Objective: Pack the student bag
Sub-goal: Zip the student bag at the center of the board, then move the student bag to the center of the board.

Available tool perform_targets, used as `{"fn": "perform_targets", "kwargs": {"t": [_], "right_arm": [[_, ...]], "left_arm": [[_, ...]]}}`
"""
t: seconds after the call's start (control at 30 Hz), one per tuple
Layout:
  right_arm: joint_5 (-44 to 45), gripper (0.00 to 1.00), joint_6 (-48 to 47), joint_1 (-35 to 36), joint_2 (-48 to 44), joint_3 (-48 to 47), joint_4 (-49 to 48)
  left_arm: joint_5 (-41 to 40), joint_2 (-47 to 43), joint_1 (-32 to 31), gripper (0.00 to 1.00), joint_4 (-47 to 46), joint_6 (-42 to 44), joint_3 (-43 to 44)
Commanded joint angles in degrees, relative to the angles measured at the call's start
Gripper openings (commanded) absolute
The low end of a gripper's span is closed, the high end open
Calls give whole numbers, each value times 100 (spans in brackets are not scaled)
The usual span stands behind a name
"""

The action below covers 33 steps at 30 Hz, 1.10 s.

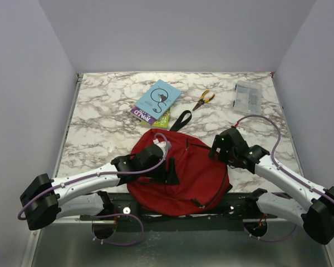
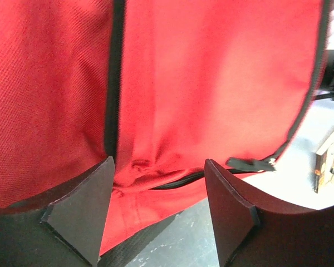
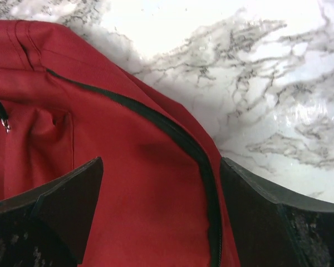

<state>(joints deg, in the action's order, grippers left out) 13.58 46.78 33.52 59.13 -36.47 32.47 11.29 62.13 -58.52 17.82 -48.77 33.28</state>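
The student bag (image 1: 197,178) is a dark red backpack lying flat at the table's near edge, between my two arms. My left gripper (image 1: 168,173) is over its left middle and stands open. In the left wrist view, red fabric (image 2: 211,83) and a black zipper line (image 2: 116,83) fill the space past the left gripper (image 2: 158,162). My right gripper (image 1: 216,149) is open at the bag's upper right edge. In the right wrist view, the right gripper (image 3: 161,161) straddles red fabric (image 3: 128,194) and a black zipper (image 3: 178,136). Neither gripper holds anything.
A light blue book (image 1: 160,97) lies on a purple book (image 1: 140,114) at the back, and a green item (image 1: 162,119) shows beside them. Yellow-handled pliers (image 1: 204,99) and a clear plastic pack (image 1: 247,95) lie at the back right. The bag's black strap (image 1: 181,119) points towards the pliers.
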Motion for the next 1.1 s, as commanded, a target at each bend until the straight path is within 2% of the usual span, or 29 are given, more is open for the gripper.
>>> {"fn": "perform_targets", "kwargs": {"t": [0.0,0.07,0.2,0.33,0.43,0.6,0.67,0.93,1.07], "right_arm": [[-246,89,518,-9,-227,79,607],[-761,87,430,-8,-352,292,305],[-1823,72,237,-3,-361,635,-665],[-2389,49,33,-5,-72,599,-1625],[-2785,38,-106,-3,271,235,-2052],[-3914,34,270,-8,658,110,-3326],[-4263,30,428,-6,812,55,-3680],[-4520,30,1439,-7,579,244,-4320],[-4652,30,2023,-3,533,555,-5051]], "left_arm": [[-102,-153,-7,69,145,110,452],[-78,-129,-2,70,112,93,557],[45,69,3,71,-98,145,716],[318,369,-10,72,-354,126,807],[552,440,-5,73,-730,-33,746],[807,536,-2,74,-1033,-89,926],[797,521,-7,75,-1034,-62,1058],[854,884,-11,78,-1132,-75,1508],[553,1200,-10,76,-1034,52,1751]]}}
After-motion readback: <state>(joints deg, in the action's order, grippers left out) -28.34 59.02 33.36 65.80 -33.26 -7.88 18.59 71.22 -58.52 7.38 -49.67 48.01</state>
